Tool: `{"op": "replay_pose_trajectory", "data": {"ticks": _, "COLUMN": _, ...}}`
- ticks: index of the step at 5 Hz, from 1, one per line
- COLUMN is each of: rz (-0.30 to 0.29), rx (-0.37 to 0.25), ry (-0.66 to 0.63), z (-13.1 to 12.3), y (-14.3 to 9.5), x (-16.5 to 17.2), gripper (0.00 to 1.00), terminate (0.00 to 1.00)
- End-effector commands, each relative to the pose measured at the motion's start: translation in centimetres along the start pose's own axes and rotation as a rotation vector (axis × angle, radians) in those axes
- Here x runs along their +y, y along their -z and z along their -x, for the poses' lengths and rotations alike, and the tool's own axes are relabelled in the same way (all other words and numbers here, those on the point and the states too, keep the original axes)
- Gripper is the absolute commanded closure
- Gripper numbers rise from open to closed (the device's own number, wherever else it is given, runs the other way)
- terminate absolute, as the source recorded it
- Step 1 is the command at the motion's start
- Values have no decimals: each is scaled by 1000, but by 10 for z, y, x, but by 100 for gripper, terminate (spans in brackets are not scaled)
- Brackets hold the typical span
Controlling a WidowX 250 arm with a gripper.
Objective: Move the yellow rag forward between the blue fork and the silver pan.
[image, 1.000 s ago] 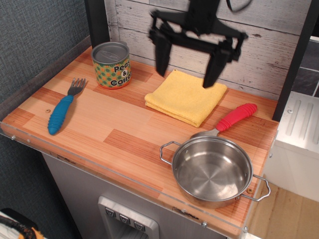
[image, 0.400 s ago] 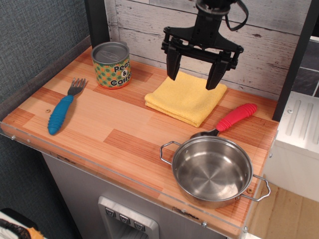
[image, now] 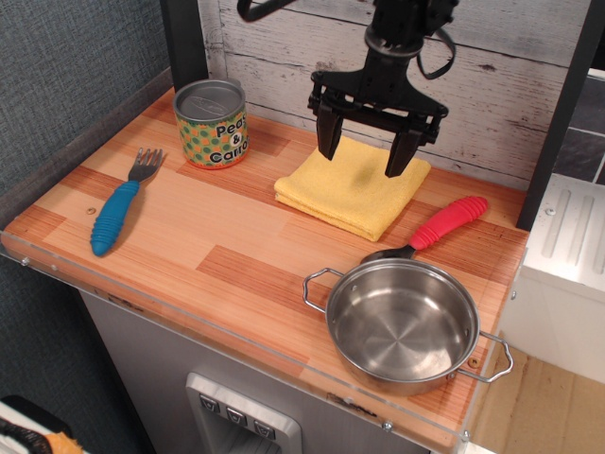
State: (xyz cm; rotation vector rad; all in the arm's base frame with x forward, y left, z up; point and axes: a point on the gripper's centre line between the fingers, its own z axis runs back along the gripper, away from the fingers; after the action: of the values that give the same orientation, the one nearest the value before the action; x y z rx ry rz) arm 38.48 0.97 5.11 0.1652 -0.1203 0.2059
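Folded yellow cloth rag (image: 353, 185), far centre of counter; not yet gripped.

1 black 2-finger gripper (image: 361, 157) hangs over the rag's far edge, jaws spread wide, holding nothing. Target gap lies nearer: blue-handled fork with grey tines (image: 122, 203) at left, round shiny steel pan with 2 wire loop handles (image: 402, 323) at near right. Risks, as judged: pinching only the top fold so the cloth unfurls; dragging it into the red-handled utensil (image: 437, 228) just beside it; stopping short of the gap.
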Motion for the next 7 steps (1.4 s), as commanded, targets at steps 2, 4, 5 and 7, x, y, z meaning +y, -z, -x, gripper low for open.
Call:
{"op": "replay_pose_trajectory", "data": {"ticks": 2, "rz": 64, "rx": -54, "ry": 93, "z": -24, "y": 6, "x": -4, "gripper": 100, "terminate": 0}}
{"op": "replay_pose_trajectory", "data": {"ticks": 4, "rz": 81, "rx": -25, "ry": 226, "z": -19, "y": 17, "x": -7, "gripper": 100, "terminate": 0}}
{"op": "replay_pose_trajectory", "data": {"ticks": 5, "rz": 81, "rx": -12, "ry": 235, "z": -12, "y": 16, "x": -6, "gripper": 100, "terminate": 0}}
{"op": "replay_pose_trajectory", "data": {"ticks": 7, "rz": 98, "rx": 37, "ry": 227, "z": 13, "y": 18, "x": 4, "gripper": 100, "terminate": 0}}
